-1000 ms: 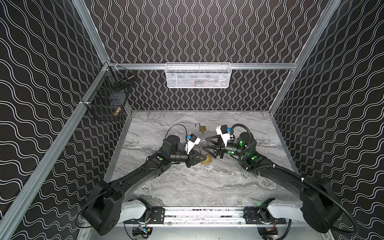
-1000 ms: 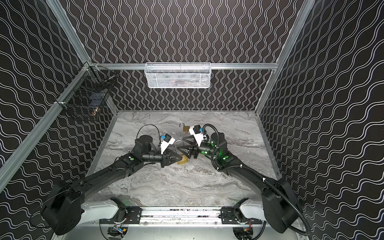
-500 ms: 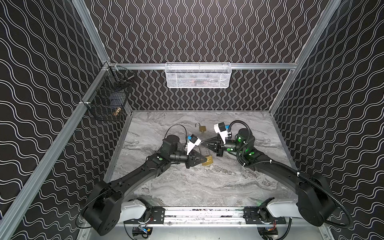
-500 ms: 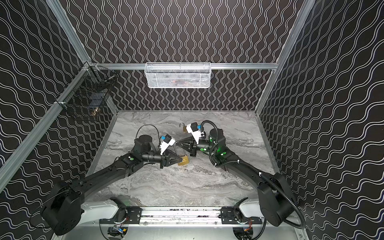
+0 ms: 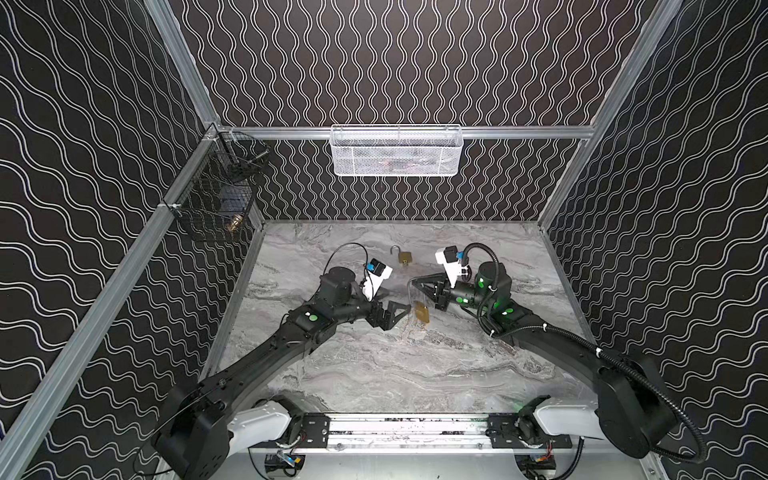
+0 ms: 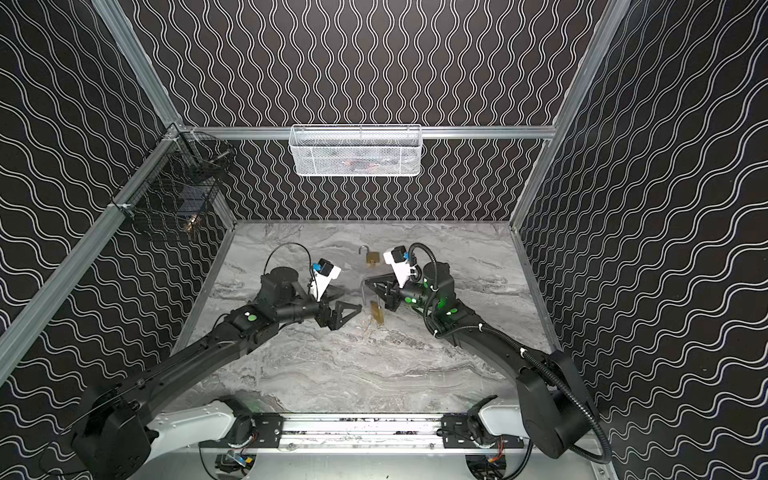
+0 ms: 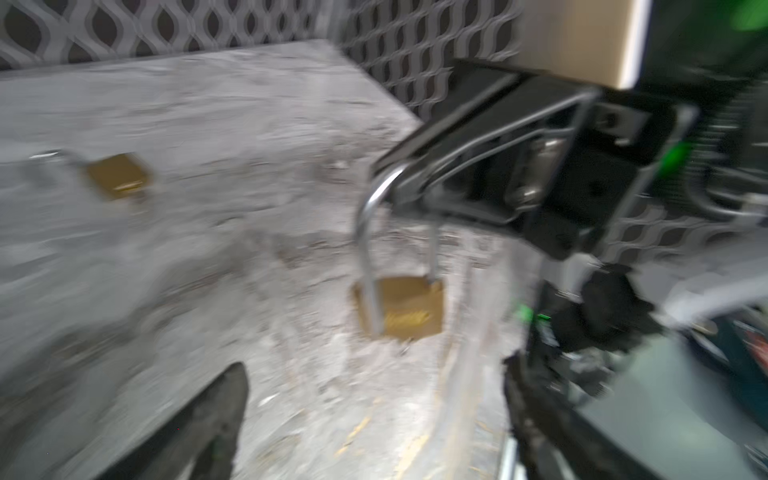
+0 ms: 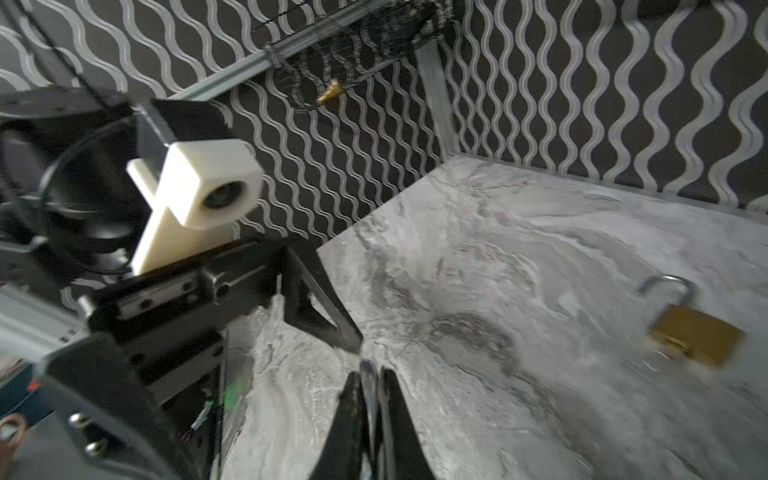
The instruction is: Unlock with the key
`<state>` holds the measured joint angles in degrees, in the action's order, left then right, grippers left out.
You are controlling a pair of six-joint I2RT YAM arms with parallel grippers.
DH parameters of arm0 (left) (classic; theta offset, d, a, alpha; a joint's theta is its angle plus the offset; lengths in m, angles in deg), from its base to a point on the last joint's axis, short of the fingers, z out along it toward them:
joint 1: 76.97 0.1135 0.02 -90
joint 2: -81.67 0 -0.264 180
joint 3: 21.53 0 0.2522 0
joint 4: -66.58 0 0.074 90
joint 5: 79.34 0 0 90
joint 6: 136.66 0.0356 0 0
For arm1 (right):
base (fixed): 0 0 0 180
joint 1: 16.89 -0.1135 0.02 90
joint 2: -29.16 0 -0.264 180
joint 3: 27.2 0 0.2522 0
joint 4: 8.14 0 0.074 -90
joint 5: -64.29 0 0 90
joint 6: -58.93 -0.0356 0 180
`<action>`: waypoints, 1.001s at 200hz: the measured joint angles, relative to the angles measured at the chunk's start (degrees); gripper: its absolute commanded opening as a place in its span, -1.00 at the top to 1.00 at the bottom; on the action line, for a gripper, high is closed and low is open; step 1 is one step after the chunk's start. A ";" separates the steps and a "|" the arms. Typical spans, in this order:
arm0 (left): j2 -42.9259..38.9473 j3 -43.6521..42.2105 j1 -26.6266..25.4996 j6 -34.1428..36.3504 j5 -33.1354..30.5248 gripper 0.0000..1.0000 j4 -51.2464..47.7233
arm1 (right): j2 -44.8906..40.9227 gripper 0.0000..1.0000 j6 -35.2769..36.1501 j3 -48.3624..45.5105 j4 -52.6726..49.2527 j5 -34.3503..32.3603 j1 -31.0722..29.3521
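my right end effector (image 5: 415, 285): pinched shut on the steel shackle (image 7: 368, 232) of the padlock (image 5: 422, 312).
padlock: brass body hangs below my grip, above the middle of the bench (image 5: 374, 374).
my left end effector (image 5: 400, 316): jaws spread wide, just beside the brass body, holding nothing.
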<state>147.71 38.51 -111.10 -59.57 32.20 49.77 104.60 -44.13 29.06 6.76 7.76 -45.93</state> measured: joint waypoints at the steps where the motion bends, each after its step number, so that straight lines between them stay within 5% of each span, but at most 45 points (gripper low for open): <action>1: -0.09 0.07 0.00 0.07 -0.83 -0.93 -0.35 | -0.02 1.00 0.00 0.00 -0.17 -0.44 0.15; 45: -1.09 1.16 0.04 1.09 -12.17 -0.97 -7.85 | 7.37 1.00 0.61 6.95 -10.67 -20.28 7.72; 89: -3.19 1.38 0.00 1.09 -13.51 -0.97 -10.71 | 17.88 1.00 1.57 9.97 -15.54 -28.44 15.91; 147: -5.03 3.15 0.00 1.53 -13.81 -0.97 -14.36 | 32.41 1.00 3.52 26.73 -17.99 -31.82 20.55; 200: -8.33 4.37 0.00 3.45 -14.86 -0.97 -19.08 | 46.12 1.00 0.37 39.41 -17.07 -26.49 20.48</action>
<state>139.39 42.88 -111.10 -56.12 17.33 30.69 150.72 -43.76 68.47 -10.31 -18.73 -25.45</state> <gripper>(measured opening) 0.986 0.089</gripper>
